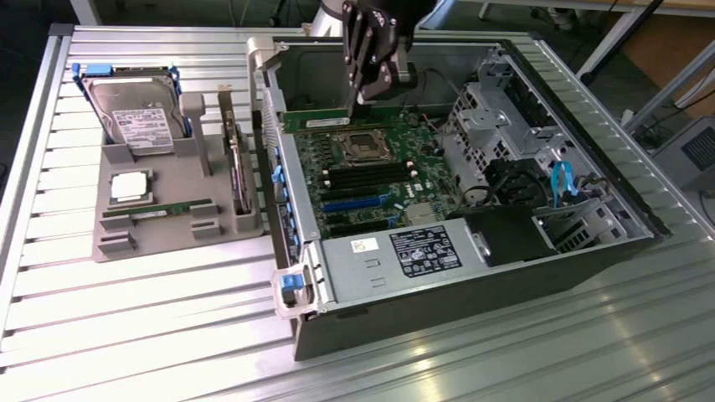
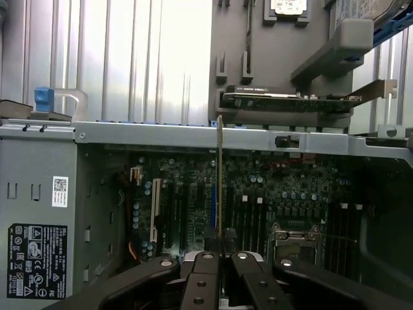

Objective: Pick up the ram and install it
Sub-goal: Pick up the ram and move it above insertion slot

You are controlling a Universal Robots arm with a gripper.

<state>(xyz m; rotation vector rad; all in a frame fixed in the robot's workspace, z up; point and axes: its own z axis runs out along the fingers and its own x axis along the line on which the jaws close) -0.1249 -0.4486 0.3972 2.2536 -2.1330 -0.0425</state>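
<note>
My gripper (image 1: 360,99) hangs inside the open computer case (image 1: 625,201), over the far end of the motherboard (image 1: 380,180), and is shut on the ram (image 1: 324,120). The ram is a thin green stick that reaches toward the exterior view's left from the fingers. In the wrist view the ram (image 2: 219,181) shows edge-on as a narrow strip running out from between the black fingers (image 2: 200,284), with my gripper (image 2: 221,255) clamped on it above the board. The long black memory slots (image 1: 363,174) lie below, beside the processor socket (image 1: 363,146).
A grey holder tray (image 1: 123,243) on the exterior view's left carries a silver hard drive (image 1: 134,126), a square processor chip (image 1: 129,186), another green stick (image 1: 156,209) and an upright card (image 1: 238,167). The case holds a power supply (image 1: 403,251), drive cages (image 1: 503,109) and cables (image 1: 558,180).
</note>
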